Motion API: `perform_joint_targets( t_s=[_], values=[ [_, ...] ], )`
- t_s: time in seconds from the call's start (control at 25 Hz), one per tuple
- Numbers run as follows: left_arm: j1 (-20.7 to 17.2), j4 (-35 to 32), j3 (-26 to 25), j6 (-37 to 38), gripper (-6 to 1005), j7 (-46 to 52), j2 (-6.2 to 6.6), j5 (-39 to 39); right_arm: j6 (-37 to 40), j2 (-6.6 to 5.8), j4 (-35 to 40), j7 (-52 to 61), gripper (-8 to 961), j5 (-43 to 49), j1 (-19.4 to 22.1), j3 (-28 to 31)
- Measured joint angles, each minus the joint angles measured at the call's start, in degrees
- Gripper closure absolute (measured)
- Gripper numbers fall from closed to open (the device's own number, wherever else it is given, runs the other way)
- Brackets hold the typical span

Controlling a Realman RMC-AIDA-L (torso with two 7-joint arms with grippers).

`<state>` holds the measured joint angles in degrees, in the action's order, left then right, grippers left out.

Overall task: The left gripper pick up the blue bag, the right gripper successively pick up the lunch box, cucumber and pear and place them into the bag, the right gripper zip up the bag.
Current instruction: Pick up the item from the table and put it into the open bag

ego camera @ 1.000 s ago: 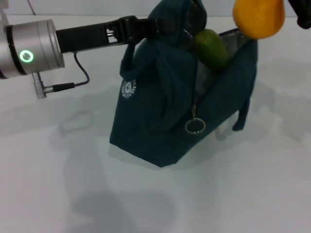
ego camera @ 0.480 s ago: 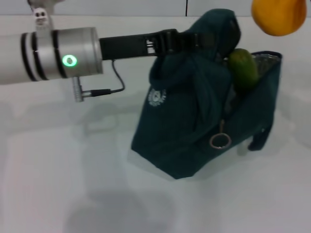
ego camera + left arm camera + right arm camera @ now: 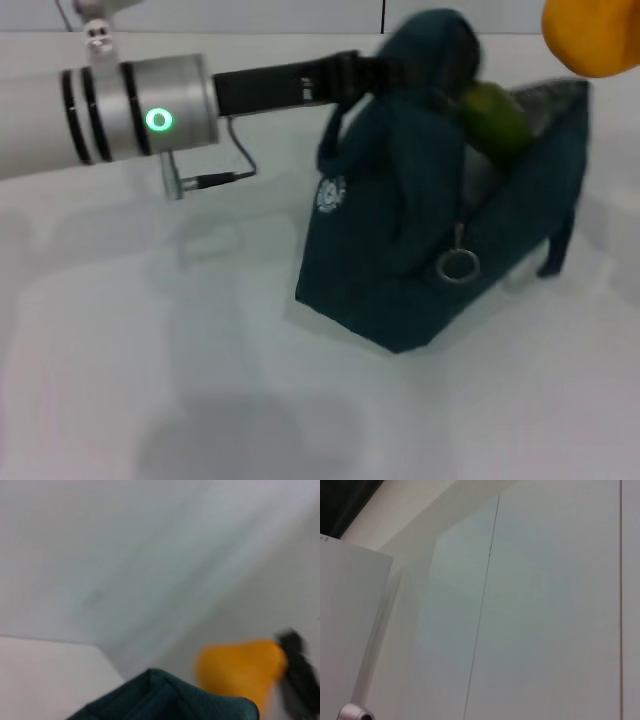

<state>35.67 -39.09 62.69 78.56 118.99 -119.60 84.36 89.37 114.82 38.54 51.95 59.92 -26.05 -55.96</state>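
White tabletop [image 3: 150,380]. left gripper [image 3: 375,72] clamps the blue bag [image 3: 420,250] by its top, holding the mouth open. cucumber [image 3: 495,115] pokes out just past those jaws. pear [image 3: 595,35] hangs above the opening; right gripper's jaws: cannot tell.

The left arm [image 3: 120,110] is a thick silver-white cylinder ringed by three black bands, with a round green light [image 3: 158,121] glowing on its side. Past the cylinder it narrows to a slim black link [image 3: 285,85] with pale markings along its face. A thin black cable [image 3: 225,165] loops out from under the cylinder into a small silver plug. A silver fitting [image 3: 97,35] sits on top near the bands. In the left wrist view a blurred black part [image 3: 300,675] shows at the picture's edge.
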Motion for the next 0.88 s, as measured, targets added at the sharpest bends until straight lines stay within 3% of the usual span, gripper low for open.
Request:
perform_joint_targets(
  t_s=[0.48, 0.88],
  values=[
    [-5.1, 0.7, -2.0, -4.4, 944, -3.6, 0.24, 0.6, -2.6, 0.37, -2.3, 0.2, 924, 0.4, -3.3, -1.8],
    [-5.5, 0.7, -1.9, -2.4, 944, -4.5, 0.04, 0.3, -6.9, 0.71, -8.5, -1.9, 923, 0.5, -11.5, -7.2]
  ],
)
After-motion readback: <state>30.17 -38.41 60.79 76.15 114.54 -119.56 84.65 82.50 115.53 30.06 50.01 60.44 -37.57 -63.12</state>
